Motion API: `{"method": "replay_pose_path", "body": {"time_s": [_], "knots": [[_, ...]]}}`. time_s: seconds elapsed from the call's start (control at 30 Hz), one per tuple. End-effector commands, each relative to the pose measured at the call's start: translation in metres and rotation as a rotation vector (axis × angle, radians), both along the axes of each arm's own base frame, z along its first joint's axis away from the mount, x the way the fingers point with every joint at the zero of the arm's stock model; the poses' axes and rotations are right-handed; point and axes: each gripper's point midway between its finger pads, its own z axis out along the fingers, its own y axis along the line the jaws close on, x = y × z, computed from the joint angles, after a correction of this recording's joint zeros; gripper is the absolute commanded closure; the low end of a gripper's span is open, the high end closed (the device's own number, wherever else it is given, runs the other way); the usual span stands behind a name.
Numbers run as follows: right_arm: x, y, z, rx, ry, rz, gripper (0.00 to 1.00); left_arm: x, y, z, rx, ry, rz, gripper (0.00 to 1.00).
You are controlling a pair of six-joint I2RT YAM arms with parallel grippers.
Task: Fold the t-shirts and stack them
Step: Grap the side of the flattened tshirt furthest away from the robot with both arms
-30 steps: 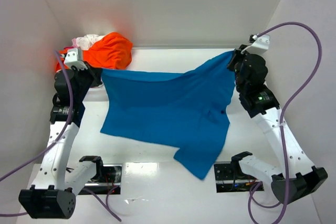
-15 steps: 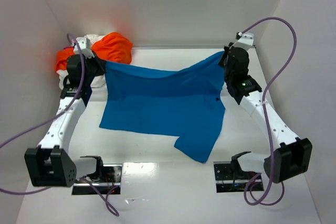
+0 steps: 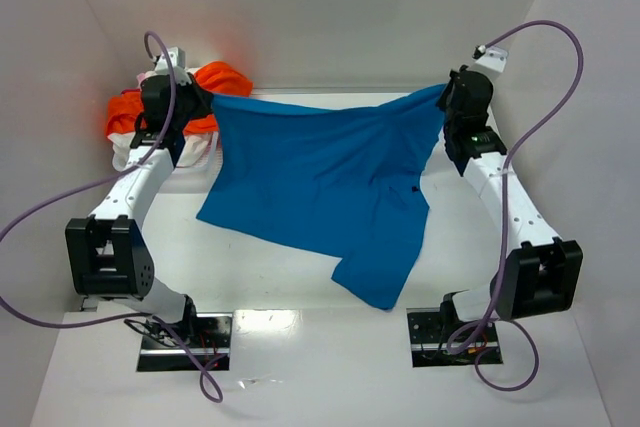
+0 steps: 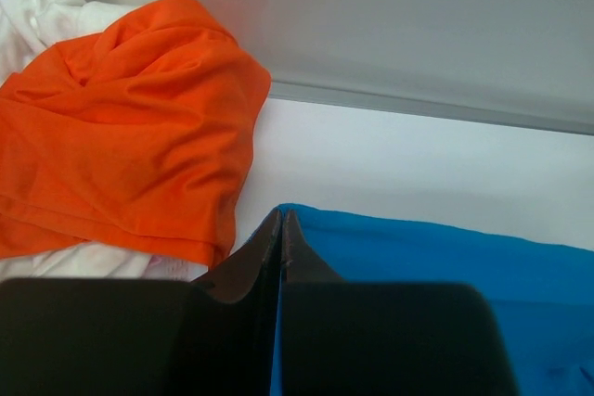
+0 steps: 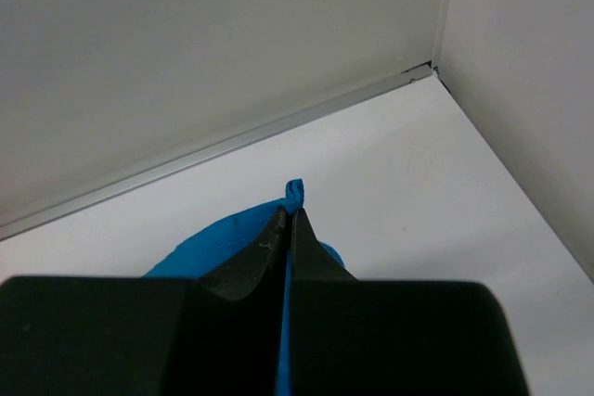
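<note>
A bright blue t-shirt (image 3: 325,182) hangs stretched between my two grippers over the middle of the table, its lower end drooping toward the near edge. My left gripper (image 3: 207,102) is shut on the shirt's far left corner (image 4: 390,248); the jaws (image 4: 282,220) are pressed together on the cloth. My right gripper (image 3: 444,105) is shut on the far right corner; blue cloth (image 5: 295,190) pokes out past the closed tips (image 5: 289,220). An orange t-shirt (image 3: 215,82) and a white/pinkish one (image 3: 150,147) lie crumpled at the far left, behind the left gripper, also in the left wrist view (image 4: 130,146).
White walls enclose the table on the left, back and right; the back wall seam (image 5: 232,141) runs close ahead of both grippers. Two arm base plates (image 3: 185,332) (image 3: 450,337) sit at the near edge. Purple cables loop beside each arm.
Both grippers have moved toward the back wall with the blue shirt, lowering and stretching it; the arms are now extended far out. The orange pile has not moved.
</note>
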Motion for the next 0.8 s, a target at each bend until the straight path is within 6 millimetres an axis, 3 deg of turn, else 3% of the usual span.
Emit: {"method": "replay_pose_path", "body": {"time_s": [0.0, 0.1, 0.27, 0.33, 0.4, 0.47, 0.5, 0.7, 0.77], "knots": [[0.01, -0.003, 0.027, 0.021, -0.108, 0.005, 1.0, 0.014, 0.005, 0.03, 0.044, -0.109, 0.01, 1.0], [0.022, 0.003, 0.013, 0.022, -0.094, 0.036, 1.0, 0.014, 0.008, 0.03, 0.046, -0.108, 0.025, 1.0], [0.04, 0.007, 0.007, 0.02, -0.057, 0.045, 1.0, 0.013, 0.01, 0.034, 0.047, -0.116, 0.035, 1.0], [0.038, 0.011, 0.007, 0.023, -0.058, 0.071, 1.0, 0.011, 0.013, 0.033, 0.05, -0.114, 0.054, 1.0], [0.032, 0.013, 0.014, 0.035, -0.089, 0.081, 1.0, 0.006, 0.015, 0.044, 0.052, -0.136, 0.065, 1.0], [0.029, 0.014, 0.009, 0.045, -0.082, 0.089, 1.0, 0.001, 0.016, 0.045, 0.053, -0.135, 0.076, 1.0], [0.029, 0.014, 0.009, 0.045, -0.082, 0.089, 1.0, -0.003, 0.021, 0.055, 0.057, -0.155, 0.105, 1.0], [0.033, 0.019, 0.005, 0.056, -0.084, 0.109, 1.0, -0.015, 0.032, 0.042, 0.066, -0.131, 0.167, 1.0], [0.039, 0.019, -0.006, 0.055, -0.067, 0.109, 1.0, -0.013, 0.032, 0.038, 0.066, -0.121, 0.167, 1.0]]}}
